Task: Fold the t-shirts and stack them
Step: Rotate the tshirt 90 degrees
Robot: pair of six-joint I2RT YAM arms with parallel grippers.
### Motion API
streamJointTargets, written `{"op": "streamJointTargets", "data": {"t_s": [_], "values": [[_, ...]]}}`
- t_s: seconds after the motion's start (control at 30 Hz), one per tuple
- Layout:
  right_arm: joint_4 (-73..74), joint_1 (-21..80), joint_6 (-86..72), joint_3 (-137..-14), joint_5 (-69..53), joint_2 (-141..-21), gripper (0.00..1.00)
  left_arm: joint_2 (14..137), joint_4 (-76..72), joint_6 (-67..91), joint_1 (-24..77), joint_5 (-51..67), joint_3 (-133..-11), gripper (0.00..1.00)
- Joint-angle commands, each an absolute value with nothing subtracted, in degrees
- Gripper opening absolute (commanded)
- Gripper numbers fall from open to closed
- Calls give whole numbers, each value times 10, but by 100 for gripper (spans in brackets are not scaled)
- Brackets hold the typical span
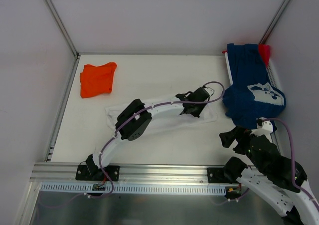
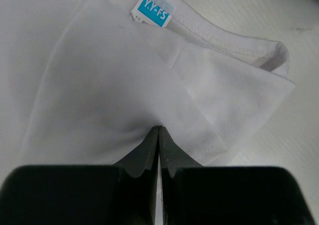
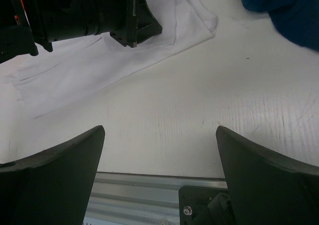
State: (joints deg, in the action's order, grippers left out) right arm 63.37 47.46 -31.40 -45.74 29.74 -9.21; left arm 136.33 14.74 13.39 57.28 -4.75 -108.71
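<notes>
The white t-shirt [image 2: 124, 75] lay mid-table, a pucker of cloth near its collar clamped tight in my left gripper [image 2: 158, 130]. My right gripper [image 3: 159, 135] hung wide and empty by the front edge. I judged a fold was starting; next, that edge needed carrying across evenly, without dragging the shirt.

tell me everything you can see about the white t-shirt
The white t-shirt is plain, thin knit-looking cloth with stitched hems and a blue-and-white neck label. It lies rumpled and partly folded on the middle of the table, stretched left to right. The left gripper is shut on a pinch of its fabric near the collar end, puckering the cloth.
</notes>
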Motion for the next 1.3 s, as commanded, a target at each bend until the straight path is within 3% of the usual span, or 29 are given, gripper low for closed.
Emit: {"op": "streamJointTargets", "data": {"t_s": [0.0,0.33,0.93,1.2,1.27], "values": [[642,476,-321,-470,301,-91,100,1352,265,98,560,-101,-1065,0],[630,476,-317,-472,294,-105,99,1356,267,100,484,-75,-1077,0],[626,476,-305,-468,301,-139,99,1483,329,83,318,-3,-1370,0],[575,476,-294,-433,300,-185,99,1516,323,124,237,65,-1435,0],[563,477,-294,-425,292,-198,100,1518,315,135,223,66,-1442,6]]}}
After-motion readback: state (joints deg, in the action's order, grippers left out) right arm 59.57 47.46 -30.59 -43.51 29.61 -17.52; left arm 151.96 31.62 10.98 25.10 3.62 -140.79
